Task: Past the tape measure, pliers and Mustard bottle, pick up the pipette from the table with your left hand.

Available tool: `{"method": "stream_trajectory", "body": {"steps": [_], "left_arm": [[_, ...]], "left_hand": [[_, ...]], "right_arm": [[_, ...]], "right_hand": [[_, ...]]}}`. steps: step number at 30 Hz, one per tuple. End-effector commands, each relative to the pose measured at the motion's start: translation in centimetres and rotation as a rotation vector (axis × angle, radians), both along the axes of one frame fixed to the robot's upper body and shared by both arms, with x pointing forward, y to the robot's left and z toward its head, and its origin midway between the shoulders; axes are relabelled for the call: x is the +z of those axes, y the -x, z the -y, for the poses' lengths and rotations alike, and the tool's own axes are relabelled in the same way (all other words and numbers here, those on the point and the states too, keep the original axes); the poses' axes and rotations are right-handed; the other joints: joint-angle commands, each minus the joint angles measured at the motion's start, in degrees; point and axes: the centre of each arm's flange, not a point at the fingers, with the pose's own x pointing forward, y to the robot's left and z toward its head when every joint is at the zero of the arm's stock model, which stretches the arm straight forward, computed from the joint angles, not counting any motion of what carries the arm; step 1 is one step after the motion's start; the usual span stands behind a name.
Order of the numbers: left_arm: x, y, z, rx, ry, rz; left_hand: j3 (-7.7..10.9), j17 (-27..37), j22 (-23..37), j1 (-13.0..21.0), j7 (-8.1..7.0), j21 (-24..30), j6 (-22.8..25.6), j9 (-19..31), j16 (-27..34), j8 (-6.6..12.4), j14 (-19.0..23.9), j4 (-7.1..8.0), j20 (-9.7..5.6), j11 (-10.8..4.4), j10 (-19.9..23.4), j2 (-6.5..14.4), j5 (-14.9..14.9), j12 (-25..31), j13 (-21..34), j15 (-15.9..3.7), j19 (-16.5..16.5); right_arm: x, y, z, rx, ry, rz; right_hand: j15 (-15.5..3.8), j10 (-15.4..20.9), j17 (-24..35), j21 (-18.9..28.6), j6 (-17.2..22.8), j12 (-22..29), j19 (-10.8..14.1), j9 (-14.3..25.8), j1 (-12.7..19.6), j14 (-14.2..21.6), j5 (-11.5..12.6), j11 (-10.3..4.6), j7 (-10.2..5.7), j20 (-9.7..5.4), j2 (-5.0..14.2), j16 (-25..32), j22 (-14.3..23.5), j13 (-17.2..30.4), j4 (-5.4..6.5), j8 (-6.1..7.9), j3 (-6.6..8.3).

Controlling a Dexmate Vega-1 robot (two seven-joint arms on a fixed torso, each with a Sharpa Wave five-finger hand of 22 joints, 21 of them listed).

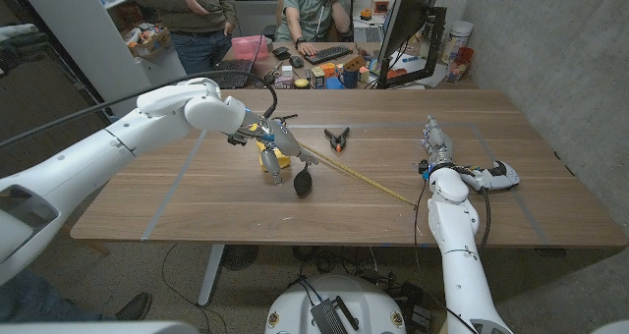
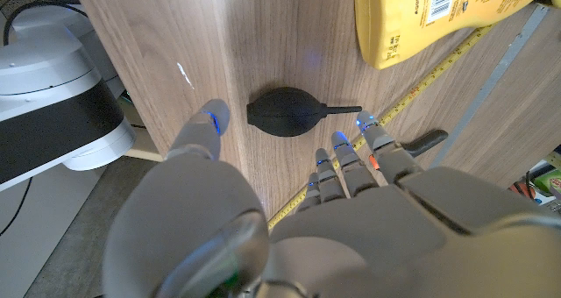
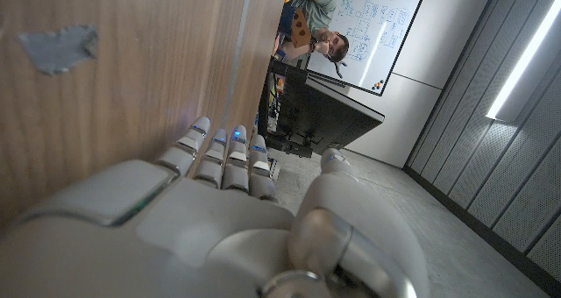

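The pipette (image 1: pixel 302 183) (image 2: pixel 287 116) is a black rubber bulb with a thin nozzle, lying on the wooden table (image 1: pixel 197 201) near its front edge. My left hand (image 1: pixel 274 144) (image 2: pixel 289 219) hovers just above it, holding nothing, thumb (image 2: pixel 208 125) on one side and fingers (image 2: pixel 349 151) on the other. The yellow Mustard bottle (image 1: pixel 274 160) (image 2: pixel 429 17) lies beside the hand. A yellow tape measure strip (image 1: pixel 369 180) (image 2: pixel 422 83) runs across the table, and the pliers (image 1: pixel 337 138) lie farther back. My right hand (image 1: pixel 435 142) (image 3: pixel 219 219) stays at the table's right, fingers straight, empty.
Two people stand or sit behind the table at a cluttered desk (image 1: pixel 314 74) with keyboards and a monitor (image 1: pixel 403 25). A grey tape patch (image 3: pixel 57 48) is stuck on the wood near my right hand. The table's front edge (image 2: pixel 149 131) is close to the pipette.
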Motion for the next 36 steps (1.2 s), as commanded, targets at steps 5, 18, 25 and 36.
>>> {"method": "stream_trajectory", "body": {"steps": [5, 18, 25, 36], "left_arm": [[-0.5, -1.4, -0.4, -0.004, 0.023, -0.024], [0.1, -3.0, 1.1, -0.04, 0.063, -0.001], [-0.1, -3.4, 1.6, -0.03, 0.051, -0.022], [-0.8, -3.5, 1.5, -0.002, 0.034, -0.062]], "left_hand": [[-0.62, 0.15, 0.03, 0.64, 0.42, -0.02, -0.78, 0.12, -0.03, 0.33, -0.2, -0.02, 0.59, 0.13, -0.39, 0.19, 0.35, 0.3, 0.32, 0.15, 0.22], [-1.54, 0.17, 0.05, 0.4, 0.22, 0.01, -0.37, 0.12, 0.13, 0.68, -0.02, 0.13, 1.13, 0.14, -0.4, 0.11, 0.54, 0.52, 0.33, 0.45, 0.28], [-2.01, 0.18, 0.06, 0.25, 0.17, 0.05, -0.26, 0.11, 0.26, 0.78, 0.25, 0.19, 1.24, 0.19, -0.39, 0.11, 0.64, 0.62, 0.32, 0.38, 0.4], [-2.68, 0.19, 0.08, 0.12, 0.13, 0.07, -0.12, 0.11, 0.31, 0.91, 0.32, 0.25, 1.39, 0.15, -0.64, 0.18, 0.8, 0.65, 0.31, 0.38, 0.48]], "right_arm": [[-0.3, -1.0, 0.0, 0.025, 0.002, 0.012], [-0.6, -1.9, 1.1, 0.043, 0.0, 0.021], [-0.5, -1.9, 1.4, 0.033, -0.007, 0.007], [-0.1, -1.8, 1.4, 0.02, -0.011, -0.007]], "right_hand": [[-0.09, 0.13, 0.05, -0.1, 0.18, -0.01, 0.26, 0.15, -0.4, 0.17, -0.08, -0.37, -0.46, 0.33, -0.09, 0.11, 0.28, 0.27, -0.03, 0.25, -0.22], [-0.49, 1.48, 0.0, -0.14, 1.3, 0.5, 0.17, 0.15, -0.83, 0.34, -0.11, -0.76, -0.8, 0.89, -0.77, 0.12, 0.26, 0.28, -0.01, 0.63, -0.71], [-0.5, 1.35, 0.01, -0.17, 1.29, 0.42, 0.1, 0.16, -0.99, 0.42, -0.1, -0.68, -0.77, 1.06, -0.86, 0.14, 0.26, 0.29, 0.04, 0.59, -0.84], [-0.22, 0.63, 0.02, -0.2, 0.96, 0.11, 0.0, 0.16, -1.15, 0.02, -0.05, -0.57, -0.8, 1.29, -0.75, 0.0, 0.26, 0.3, 0.11, 0.4, -0.94]]}}
